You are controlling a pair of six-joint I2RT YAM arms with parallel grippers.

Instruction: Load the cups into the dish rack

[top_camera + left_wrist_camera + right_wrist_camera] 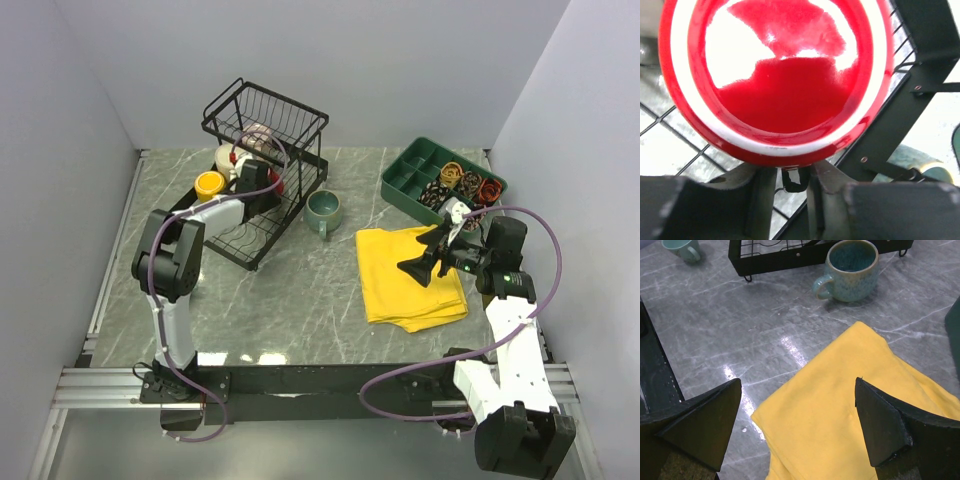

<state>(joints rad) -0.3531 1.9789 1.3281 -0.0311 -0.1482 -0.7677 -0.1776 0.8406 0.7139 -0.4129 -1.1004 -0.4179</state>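
Observation:
A red cup point(785, 75) with a white rim fills the left wrist view, lying on the wire lower tier of the black dish rack point(225, 105). My left gripper point(792, 176) reaches into that tier point(262, 180). Its jaws stand narrow on either side of a dark glossy piece under the cup, and whether they still press it does not show. A yellow cup point(210, 184) and a cream cup point(228, 158) sit at the rack's left, a floral one point(262, 135) beneath the upper basket. A teal cup point(323, 209) point(850, 270) stands on the table. My right gripper point(420, 265) point(797, 425) hovers open over a yellow cloth point(850, 410).
The yellow cloth point(410, 275) lies folded at the right of the marble table. A green compartmented tray point(405, 175) with small items stands at the back right. A pale teal cup point(682, 249) shows at the far left of the right wrist view. White walls enclose the table.

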